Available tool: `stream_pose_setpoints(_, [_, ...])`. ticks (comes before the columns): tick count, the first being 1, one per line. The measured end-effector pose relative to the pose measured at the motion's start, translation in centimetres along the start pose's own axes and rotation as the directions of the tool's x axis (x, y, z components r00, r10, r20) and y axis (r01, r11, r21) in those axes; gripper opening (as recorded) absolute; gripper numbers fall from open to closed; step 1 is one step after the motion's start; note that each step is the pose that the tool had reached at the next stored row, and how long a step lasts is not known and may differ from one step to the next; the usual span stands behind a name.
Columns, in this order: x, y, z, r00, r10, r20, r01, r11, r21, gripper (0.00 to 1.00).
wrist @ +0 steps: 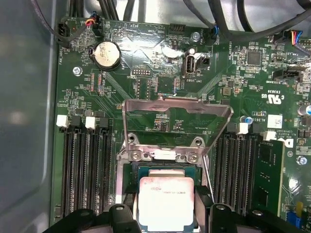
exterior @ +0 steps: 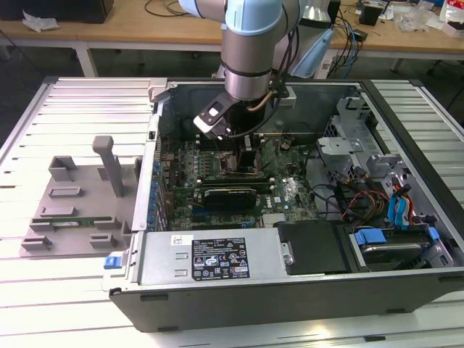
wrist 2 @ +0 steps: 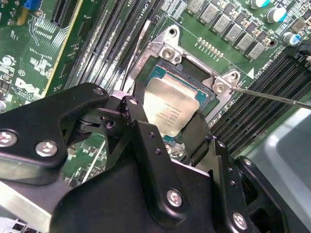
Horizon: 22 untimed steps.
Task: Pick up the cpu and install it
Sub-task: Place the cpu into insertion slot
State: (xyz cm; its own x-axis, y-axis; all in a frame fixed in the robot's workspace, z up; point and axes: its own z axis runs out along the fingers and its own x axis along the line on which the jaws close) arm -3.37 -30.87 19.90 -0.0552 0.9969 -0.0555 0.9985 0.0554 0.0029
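Silver cpu [wrist 2: 176, 104] clamped between the gripper [wrist 2: 167, 125] jaws, low over open socket [wrist: 160, 167], metal frame [wrist: 175, 101] raised, memory slots [wrist: 85, 170] near.

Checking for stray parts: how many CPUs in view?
1. The cpu is gripped in the tool, at the open socket on the motherboard, with the load plate raised. Others could be hidden under cabling or drive bays.

Robotics lab or electronics workshop, open computer case [exterior: 290, 301] on a slatted metal desk [exterior: 80, 109], robot arm [exterior: 250, 58] reaching into the case, wooden desk [exterior: 145, 32] with loose cables [exterior: 161, 9] behind the case, grey parts holder [exterior: 72, 206] beside it
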Motion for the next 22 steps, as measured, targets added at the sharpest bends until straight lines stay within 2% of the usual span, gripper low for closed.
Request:
stream_pose_setpoints(7, [0.00, 0.00, 0.16, 1.0000, 0.001, 0.0003, -0.001, 1.0000, -0.0002, 0.55])
stream_pose_setpoints(8, [0.02, 0.01, 0.18, 1.0000, 0.001, -0.0007, -0.001, 1.0000, -0.0005, 0.56])
stream_pose_setpoints(9, [0.02, 0.01, 0.18, 1.0000, 0.001, -0.0004, -0.001, 1.0000, -0.0003, 0.62])
stream_pose_setpoints(22, [0.30, -0.20, 0.17, 1.0000, 0.002, -0.0001, -0.002, 1.0000, 0.0000, 0.62])
